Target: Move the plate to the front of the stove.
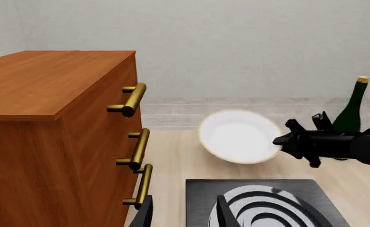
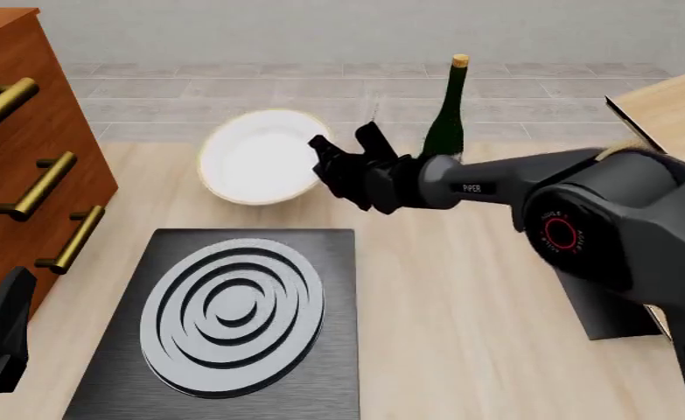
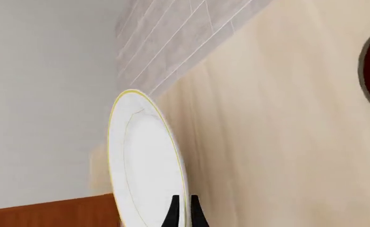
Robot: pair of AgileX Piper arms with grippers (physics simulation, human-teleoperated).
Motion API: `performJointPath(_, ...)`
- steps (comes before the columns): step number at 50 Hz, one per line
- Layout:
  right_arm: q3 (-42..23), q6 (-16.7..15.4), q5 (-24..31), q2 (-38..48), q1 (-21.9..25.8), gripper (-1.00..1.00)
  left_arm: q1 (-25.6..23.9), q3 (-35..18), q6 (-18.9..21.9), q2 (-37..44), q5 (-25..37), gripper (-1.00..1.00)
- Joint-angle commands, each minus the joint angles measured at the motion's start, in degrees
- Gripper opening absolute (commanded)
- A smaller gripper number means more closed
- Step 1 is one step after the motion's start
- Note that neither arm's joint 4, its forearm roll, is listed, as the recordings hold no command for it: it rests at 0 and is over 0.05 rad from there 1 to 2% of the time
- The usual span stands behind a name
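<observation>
Both fingers of my right gripper (image 2: 322, 156) pinch the plate (image 2: 255, 157) at its near rim, nearly closed, holding it tilted.

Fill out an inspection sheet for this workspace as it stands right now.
Surface: pale wood table, bare where visible.
Plate: tilted, at the stove's far side, rim pinched by the right claw.
Stove: flat, nearest the camera, burner uncovered.
Clutter: green bottle upright behind the right arm; wooden drawer cabinet with brass handles at left.
Claws: right closed on the plate rim; left claw low beside the cabinet, jaws apart, holding nothing.
Cables: nothing seen.
Surroundings: pale wall, grey tiled floor strip beyond the table.
</observation>
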Motion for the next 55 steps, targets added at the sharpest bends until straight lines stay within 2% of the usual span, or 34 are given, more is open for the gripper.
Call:
performJointPath(1, -1.21, 0.57, -0.04, 3.1, 0.5, -1.0, 0.0, 0.0, 0.0, 0.0, 0.0, 1.0)
performJointPath(18, -4.82, 0.55, 2.12, 7.39, 0.11, -1.0, 0.01, 0.0, -0.01, 0.0, 0.0, 1.0)
performJointPath(31, -11.7, 0.02, 5.74, 12.52, -1.28, -1.0, 0.0, 0.0, 0.0, -0.01, 0.0, 1.0)
performJointPath(40, -13.72, -0.49, 7.11, 14.16, -1.22, -1.0, 0.0, 0.0, 0.0, 0.0, 0.0, 1.0)
performJointPath(55, -12.04, -0.84, 6.49, 13.57, -1.9, -1.0, 0.01, 0.0, -0.01, 0.0, 0.0, 1.0)
